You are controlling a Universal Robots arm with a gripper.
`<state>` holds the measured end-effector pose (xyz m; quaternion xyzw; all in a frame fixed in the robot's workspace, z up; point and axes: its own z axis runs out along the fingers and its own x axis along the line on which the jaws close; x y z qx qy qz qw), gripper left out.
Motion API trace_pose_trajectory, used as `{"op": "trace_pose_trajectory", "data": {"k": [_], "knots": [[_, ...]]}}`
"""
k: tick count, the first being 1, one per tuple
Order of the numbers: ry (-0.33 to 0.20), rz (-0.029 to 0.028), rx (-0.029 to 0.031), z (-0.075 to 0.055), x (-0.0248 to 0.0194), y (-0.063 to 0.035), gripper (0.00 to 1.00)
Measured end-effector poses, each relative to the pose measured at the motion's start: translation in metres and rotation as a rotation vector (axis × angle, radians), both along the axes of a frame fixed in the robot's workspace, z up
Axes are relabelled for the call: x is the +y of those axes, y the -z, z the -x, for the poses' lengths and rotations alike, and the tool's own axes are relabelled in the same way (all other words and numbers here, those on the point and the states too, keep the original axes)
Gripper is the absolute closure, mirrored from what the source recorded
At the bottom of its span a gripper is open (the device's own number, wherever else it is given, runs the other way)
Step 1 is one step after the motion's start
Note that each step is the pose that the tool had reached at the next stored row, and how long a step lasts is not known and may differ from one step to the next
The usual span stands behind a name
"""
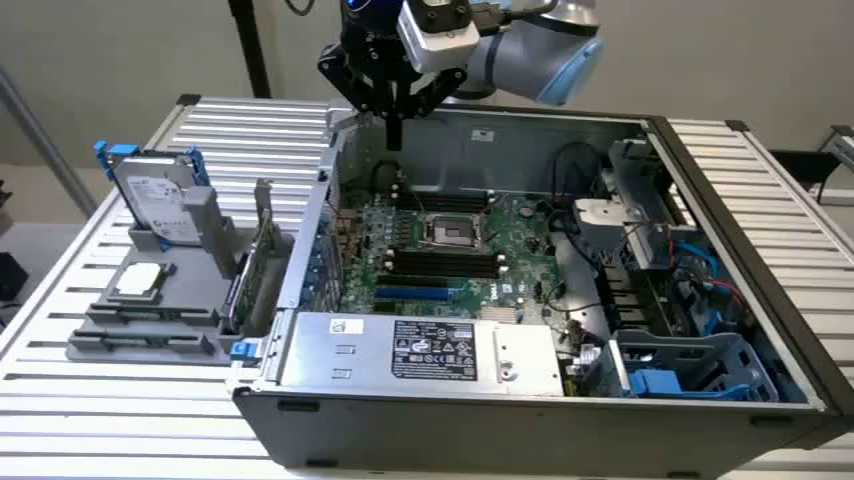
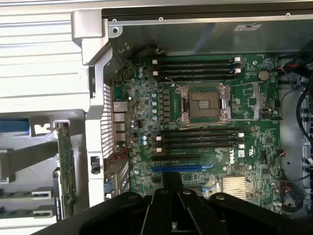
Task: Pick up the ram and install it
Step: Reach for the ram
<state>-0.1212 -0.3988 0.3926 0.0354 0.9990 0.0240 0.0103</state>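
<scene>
surface: white slatted table (image 1: pixel 80 400) | room: beige wall (image 1: pixel 120 50) | hand (image 1: pixel 395 140) closed over computer case (image 1: pixel 534 430)

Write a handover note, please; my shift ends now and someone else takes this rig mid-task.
Hand: shut, nothing in it, above the open case's rear corner on the exterior view's left.
Ram: a green board stands on edge in the rack beside the case; I cannot tell whether it is the ram or the expansion card.
Memory slots: all look empty.
Done: nothing.
Left: pick-up and install.
</scene>
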Motion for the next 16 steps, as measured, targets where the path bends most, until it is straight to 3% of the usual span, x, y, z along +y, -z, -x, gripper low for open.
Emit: {"op": "trace_pose_trajectory", "data": {"k": [12, 16], "knots": [[0.0, 0.0, 0.0, 0.0, 0.0, 0.0, 0.89], [0.0, 0.0, 0.0011, 0.0082, -0.0015, 0.0001, 0.89]]}}
